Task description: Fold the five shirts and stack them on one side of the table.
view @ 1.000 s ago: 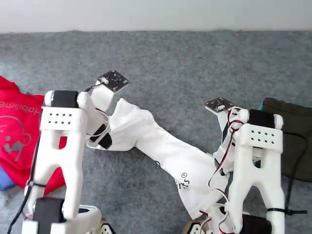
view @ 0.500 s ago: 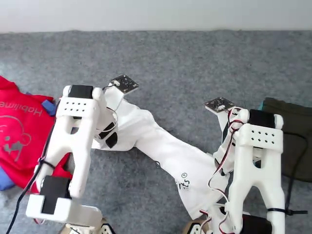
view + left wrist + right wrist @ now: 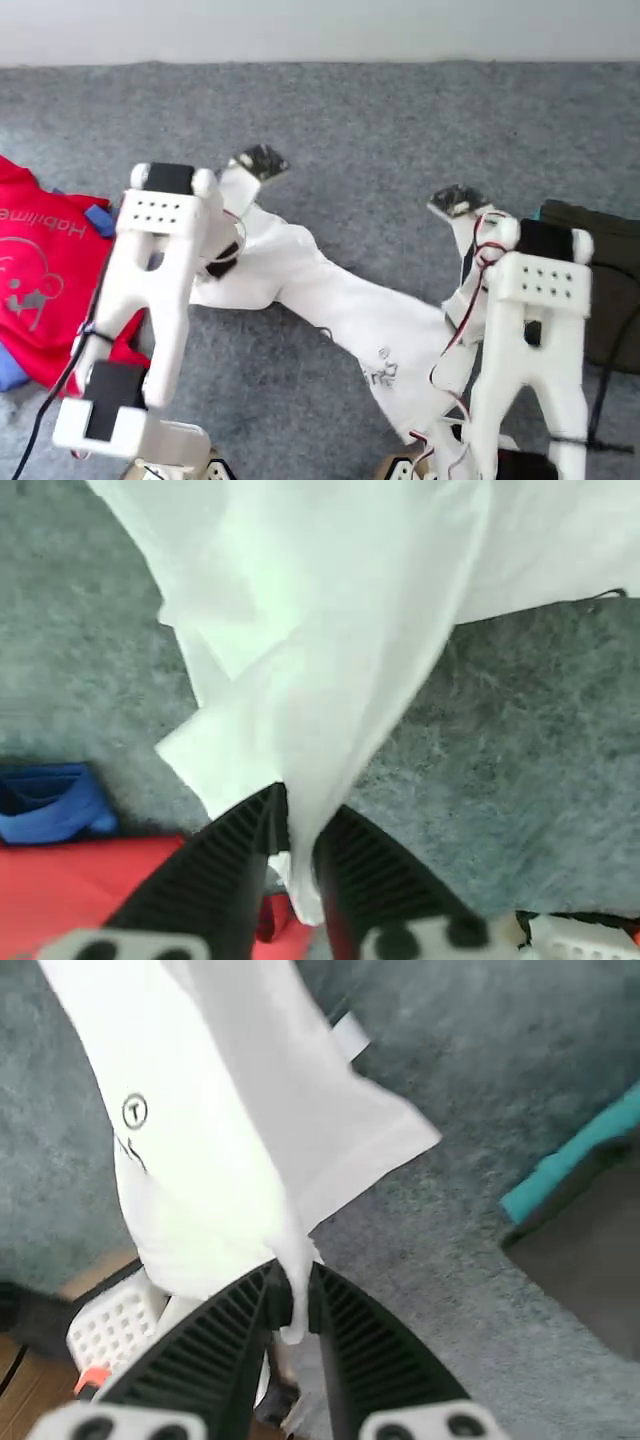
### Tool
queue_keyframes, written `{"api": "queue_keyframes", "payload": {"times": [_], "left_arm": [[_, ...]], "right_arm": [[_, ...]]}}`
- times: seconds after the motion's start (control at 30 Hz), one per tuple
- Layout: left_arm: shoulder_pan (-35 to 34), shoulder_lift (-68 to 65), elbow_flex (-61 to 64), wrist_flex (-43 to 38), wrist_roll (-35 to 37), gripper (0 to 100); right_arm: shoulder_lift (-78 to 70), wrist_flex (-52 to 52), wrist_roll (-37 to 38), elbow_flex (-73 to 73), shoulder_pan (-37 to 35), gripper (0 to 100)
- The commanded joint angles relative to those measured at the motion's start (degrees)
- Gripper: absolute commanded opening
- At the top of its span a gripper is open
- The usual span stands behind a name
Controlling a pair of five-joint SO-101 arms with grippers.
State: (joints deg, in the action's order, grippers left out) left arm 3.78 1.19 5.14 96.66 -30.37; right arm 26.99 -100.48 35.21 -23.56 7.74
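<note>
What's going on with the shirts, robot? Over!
Left hand shut on crumpled white cloth shirt. Right hand shut on it too. Shirt stretched between both, not yet folded. Red printed shirt, dark olive shirt at the sides.

We take this for a robotics lab or hobby workbench. A desk (image 3: 400,120) covered in grey felt stands against a bare white wall (image 3: 320,30). The left arm (image 3: 150,290) and right arm (image 3: 530,340) are white plastic, with loose servo wires (image 3: 460,310) and a bare circuit board (image 3: 258,160) exposed.
</note>
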Motion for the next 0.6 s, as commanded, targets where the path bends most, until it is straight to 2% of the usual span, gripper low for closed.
{"api": "queue_keyframes", "payload": {"times": [0.0,0.27,0.47,0.57], "left_arm": [[0.53,7.21,-9.19,3.43,-0.09,1],[0.53,16.7,-25.8,2.37,1.05,1],[-1.85,19.16,-40.48,-3.78,3.78,1],[-5.27,19.16,-46.81,-8.35,3.69,1]], "right_arm": [[6.46,-2.24,-0.62,6.51,0.22,0.9],[13.05,-0.4,-0.26,24.97,0.57,0.9],[13.41,8.31,0.18,37.01,0.57,0.9],[13.76,12.53,3.96,40.62,0.57,0.9]]}}
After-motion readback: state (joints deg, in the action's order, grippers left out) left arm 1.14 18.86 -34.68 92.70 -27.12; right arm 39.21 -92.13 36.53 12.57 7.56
